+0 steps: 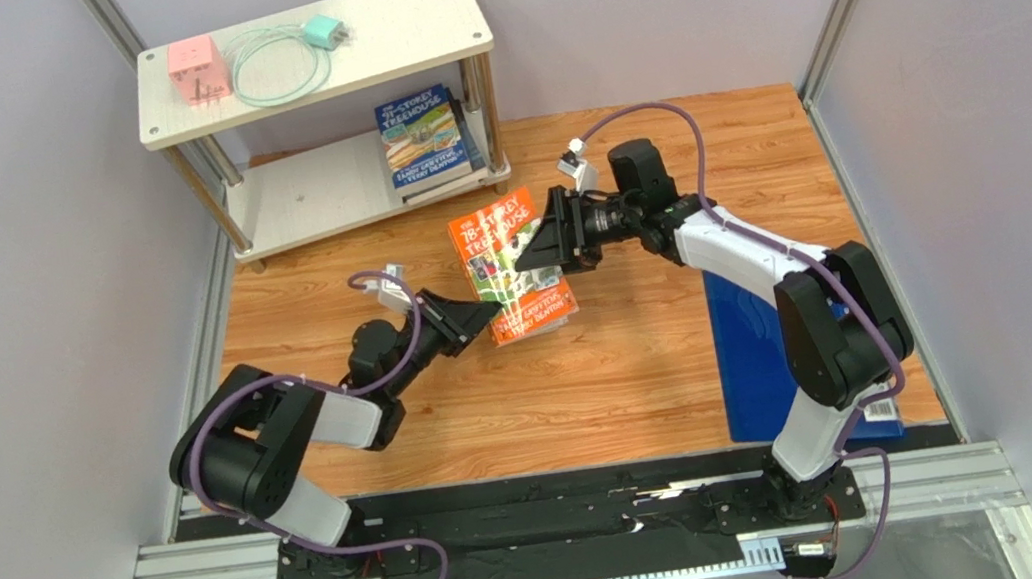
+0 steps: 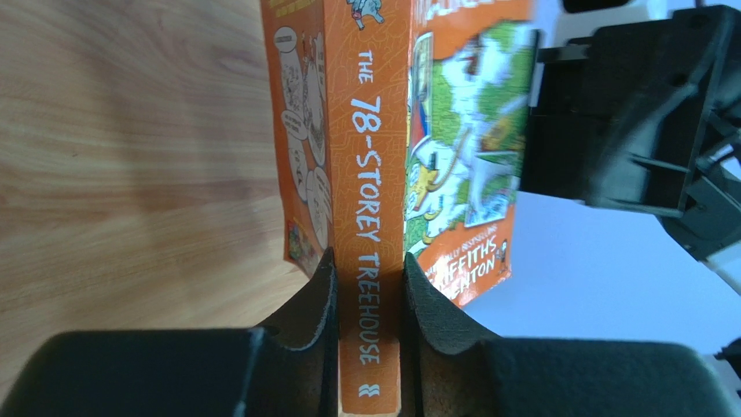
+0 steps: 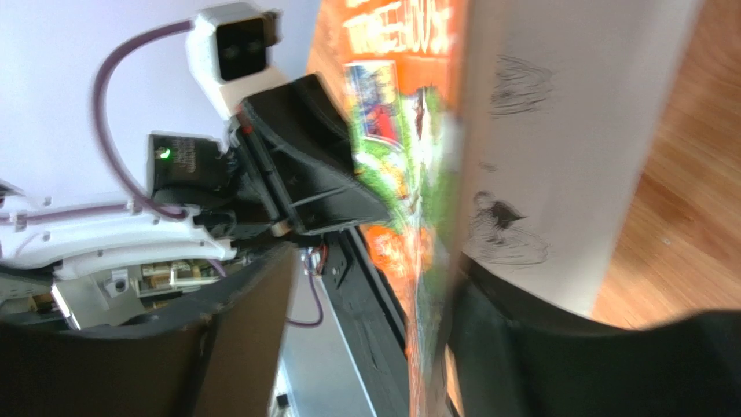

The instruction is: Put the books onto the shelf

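While the book is hanging tilted in mid-air over the counter, betw. the two arms and short of the shelf, the L gripper is clamping the bottom end of its spine, fingers pressing tight on both covers. The R gripper is straddling the opposite page-edge side w/ jaws standing apart. One finger is sitting well clear of the cover, so it's gripping nothing and the L side is carrying the whole load. It's looking like a thin, light paperback, prob. bendy everywhere but the spine, w/ a glossy cover that's likely running a bit slick under hard pads. Pinched at one end like this, it's prob. wanting to sag or pivot. The spine is offering the stiffest hold, so the current spot is reading as sound, though nearer mid-spine would be balancing better. Squeezing the loose page edge is risking creased leaves. A 2nd book is lying flat on the shelf's lower tier, at its right end.
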